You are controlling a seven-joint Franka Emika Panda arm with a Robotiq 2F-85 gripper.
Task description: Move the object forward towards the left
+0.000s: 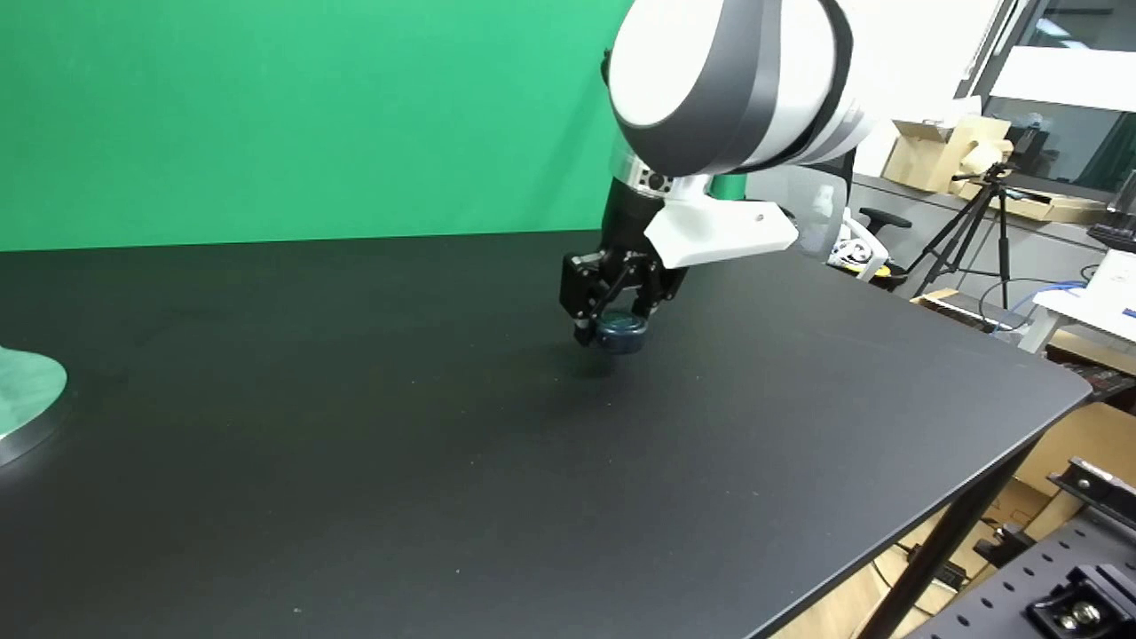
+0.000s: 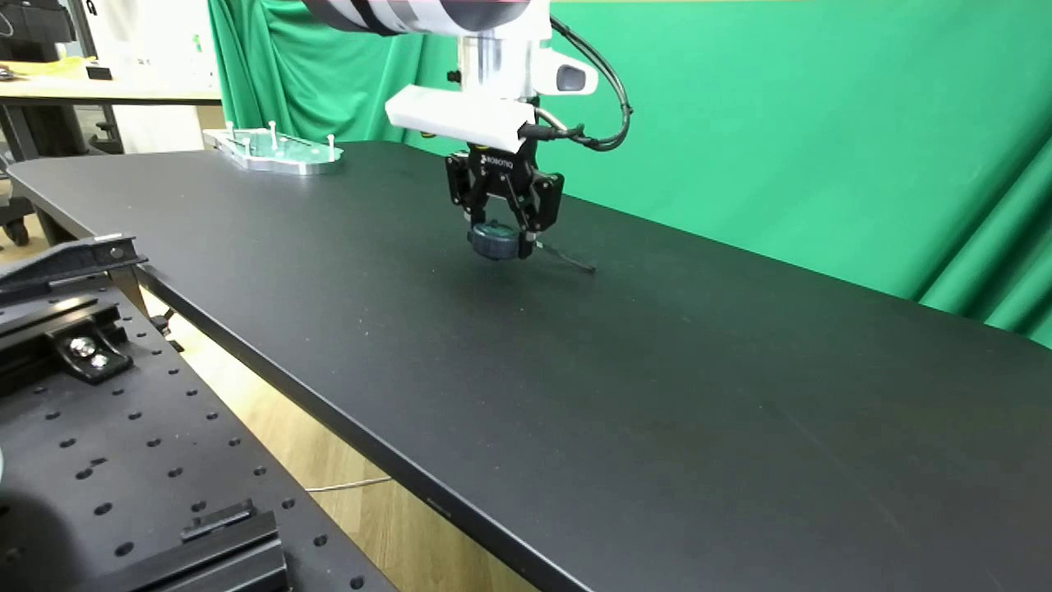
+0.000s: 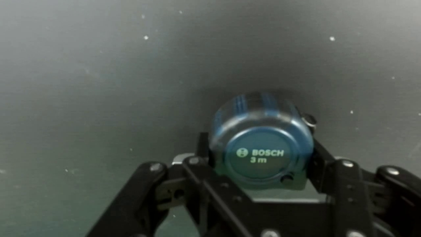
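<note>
The object is a small round dark blue-black tape measure marked BOSCH 3 m. It shows in both exterior views and large in the wrist view. My gripper is shut on it, with one finger against each side. In both exterior views the gripper points down and holds the object a little above the black table, with a dark shadow below. A thin dark strip extends from beside the fingertip in an exterior view.
A pale green round disc stands at the table's edge of view. A clear greenish plate with several white posts lies at the table's far end. A green backdrop borders the table. A perforated metal bench stands across a gap.
</note>
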